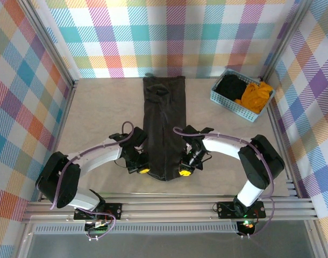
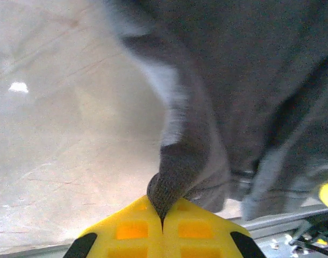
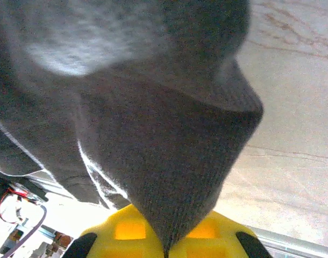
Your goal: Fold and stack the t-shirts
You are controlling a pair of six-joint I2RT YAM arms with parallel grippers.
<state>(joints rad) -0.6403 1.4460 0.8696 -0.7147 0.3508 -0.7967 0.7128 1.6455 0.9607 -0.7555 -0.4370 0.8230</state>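
A dark charcoal-grey t-shirt (image 1: 163, 121) lies as a long narrow strip down the middle of the table, its near end between the two arms. My left gripper (image 1: 144, 170) is shut on the strip's near left corner; in the left wrist view the grey t-shirt (image 2: 180, 161) runs down into the closed yellow jaws of the left gripper (image 2: 163, 219). My right gripper (image 1: 184, 172) is shut on the near right corner, and the grey t-shirt (image 3: 169, 172) drapes over the right gripper (image 3: 166, 248). A black t-shirt (image 1: 232, 85) and a mustard-orange t-shirt (image 1: 256, 95) lie bunched in the basket.
A light blue perforated basket (image 1: 224, 100) stands at the back right, close to the plaid wall. A metal rail (image 1: 169, 207) runs along the near table edge in front of the arm bases. Bare beige tabletop (image 1: 99, 113) lies on both sides of the grey strip.
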